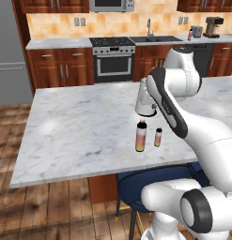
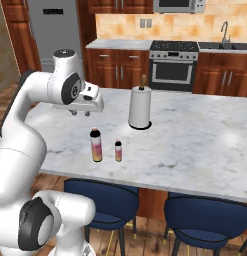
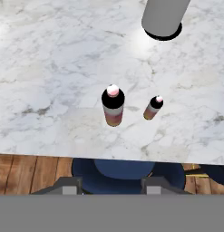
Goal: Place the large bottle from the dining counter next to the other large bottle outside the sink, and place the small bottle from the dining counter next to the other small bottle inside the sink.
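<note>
The large bottle (image 1: 141,136) (image 2: 96,145) (image 3: 113,106), dark-capped with a pink-to-yellow body, stands upright near the front edge of the marble dining counter (image 1: 80,126) (image 2: 195,145) (image 3: 50,68). The small bottle (image 1: 158,137) (image 2: 118,150) (image 3: 153,108) stands just to its right, apart from it. My gripper (image 2: 80,113) (image 3: 109,185) hangs open and holds nothing, above the counter and up-left of the large bottle in the right base view. The sink (image 1: 157,39) (image 2: 230,46) lies in the far back counter, and a reddish bottle (image 1: 189,34) stands to its right.
A paper towel roll (image 1: 144,101) (image 2: 140,107) (image 3: 165,18) stands upright on a dark base behind the two bottles. Blue stools (image 1: 150,180) (image 2: 100,200) sit under the counter's front edge. The stove (image 1: 113,61) stands at the back wall beside the sink.
</note>
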{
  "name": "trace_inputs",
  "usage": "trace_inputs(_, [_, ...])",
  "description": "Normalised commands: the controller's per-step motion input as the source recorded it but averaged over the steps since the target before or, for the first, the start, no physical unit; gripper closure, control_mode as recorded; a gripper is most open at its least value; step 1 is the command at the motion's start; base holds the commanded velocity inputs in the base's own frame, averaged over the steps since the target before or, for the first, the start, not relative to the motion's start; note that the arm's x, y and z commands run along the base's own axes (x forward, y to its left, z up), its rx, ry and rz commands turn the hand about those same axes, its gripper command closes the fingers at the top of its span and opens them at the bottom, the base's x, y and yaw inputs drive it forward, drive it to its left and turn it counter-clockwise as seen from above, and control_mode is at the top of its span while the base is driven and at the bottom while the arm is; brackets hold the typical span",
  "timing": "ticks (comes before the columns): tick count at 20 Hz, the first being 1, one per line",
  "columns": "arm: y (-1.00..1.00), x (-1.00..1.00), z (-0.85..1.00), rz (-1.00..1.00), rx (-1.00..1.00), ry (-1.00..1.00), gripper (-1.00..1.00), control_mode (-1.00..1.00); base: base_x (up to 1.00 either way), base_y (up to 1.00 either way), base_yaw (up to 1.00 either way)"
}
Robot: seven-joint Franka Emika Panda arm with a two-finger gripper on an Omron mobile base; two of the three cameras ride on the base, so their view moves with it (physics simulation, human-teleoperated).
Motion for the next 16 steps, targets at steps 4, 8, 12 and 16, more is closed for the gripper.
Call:
trace_inputs(4, [0.06, 0.09, 0.0, -0.01, 0.0, -0.01, -1.0, -1.0, 0.0, 0.0, 0.0])
trace_inputs(8, [0.01, 0.04, -0.02, 0.0, 0.0, 0.0, -1.0, -1.0, 0.0, 0.0, 0.0])
trace_inputs(12, [0.1, 0.03, 0.0, 0.0, 0.0, 0.05, -1.0, -1.0, 0.0, 0.0, 0.0])
trace_inputs(16, [0.16, 0.16, -0.18, 0.0, 0.0, 0.06, -1.0, -1.0, 0.0, 0.0, 0.0])
